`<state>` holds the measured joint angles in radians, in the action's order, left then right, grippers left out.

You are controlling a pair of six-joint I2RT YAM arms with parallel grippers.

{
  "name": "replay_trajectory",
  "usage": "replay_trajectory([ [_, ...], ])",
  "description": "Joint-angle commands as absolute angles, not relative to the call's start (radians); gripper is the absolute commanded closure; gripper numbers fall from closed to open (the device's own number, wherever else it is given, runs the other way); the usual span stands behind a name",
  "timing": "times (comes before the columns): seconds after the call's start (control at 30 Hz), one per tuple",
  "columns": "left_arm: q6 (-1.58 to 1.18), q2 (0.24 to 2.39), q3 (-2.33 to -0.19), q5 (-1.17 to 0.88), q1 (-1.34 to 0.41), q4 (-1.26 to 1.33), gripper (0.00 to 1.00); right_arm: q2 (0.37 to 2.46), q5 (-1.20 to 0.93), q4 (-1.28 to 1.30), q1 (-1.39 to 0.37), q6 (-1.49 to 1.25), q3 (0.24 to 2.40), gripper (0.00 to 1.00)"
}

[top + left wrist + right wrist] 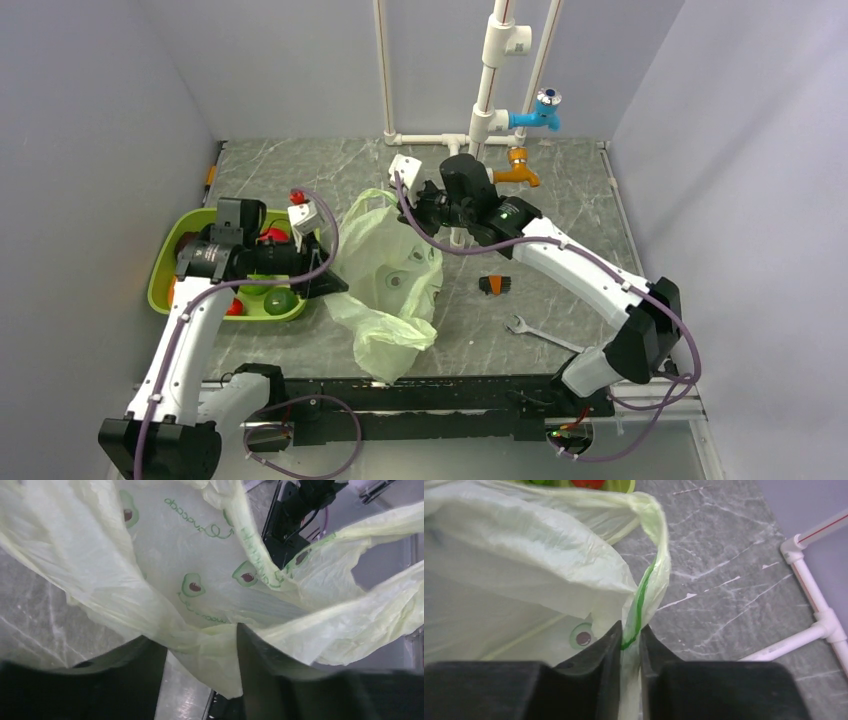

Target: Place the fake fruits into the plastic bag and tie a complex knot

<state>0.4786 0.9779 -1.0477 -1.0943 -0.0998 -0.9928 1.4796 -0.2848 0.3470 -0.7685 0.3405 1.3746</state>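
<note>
Two arms in the top view, bag btwn them. The plastic bag (390, 285) lies crumpled mid-surface (570, 230), its mouth lifted toward the right hand (414, 212) at the far rim. The left hand (322, 280) is at the bag's left edge, just beside the lime tray (160, 290). The fake fruits (281, 300) sit in that tray and none shows in the bag, so loading looks not yet begun. A wrench (540, 335) lies well apart, right side.

Left wrist view: fingers (125, 680) spread, w/ a fold of avocado-print film sagging into the gap. Not clamped, as far as I can tell.

Right wrist view: fingers (604, 655) pressed together, pinching the rim fold w/ the green line.

Risks, my guess:
- Only one side is truly held, so the mouth may collapse if the left hand closes short of the film.
- Thin film could slip or tear if the right hand pulls hard.
- A fruit dropped on the slack side would prob. roll off onto the surface.
</note>
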Motion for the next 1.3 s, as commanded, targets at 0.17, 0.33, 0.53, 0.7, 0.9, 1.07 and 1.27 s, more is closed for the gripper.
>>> replay_trajectory([
  [0.17, 0.413, 0.872, -1.212, -1.109, 0.243, -0.901, 0.01, 1.423, -0.355, 0.321, -0.773, 0.385, 1.385, 1.0],
  [0.33, 0.459, 0.942, -1.318, -0.97, 0.345, -0.984, 0.01, 1.432, -0.356, 0.367, -0.773, 0.345, 1.417, 1.0],
  [0.53, 0.694, 1.113, -1.273, -0.721, 0.421, -1.046, 0.01, 1.43, -0.359, 0.362, -0.775, 0.314, 1.437, 1.0],
  [0.7, 0.744, 1.187, -1.16, -0.61, 0.409, -0.834, 0.0, 1.437, -0.367, 0.346, -0.775, 0.299, 1.446, 1.0],
  [0.9, 0.757, 1.388, -1.115, -0.455, 0.334, -0.652, 0.01, 1.449, -0.4, 0.364, -0.774, 0.309, 1.451, 1.0],
  [1.07, 0.74, 1.517, -1.111, -0.397, 0.29, -0.589, 0.01, 1.466, -0.408, 0.369, -0.775, 0.323, 1.457, 1.0],
  [1.27, 0.712, 1.609, -1.092, -0.363, 0.25, -0.531, 0.05, 1.489, -0.417, 0.368, -0.775, 0.323, 1.457, 1.0],
])
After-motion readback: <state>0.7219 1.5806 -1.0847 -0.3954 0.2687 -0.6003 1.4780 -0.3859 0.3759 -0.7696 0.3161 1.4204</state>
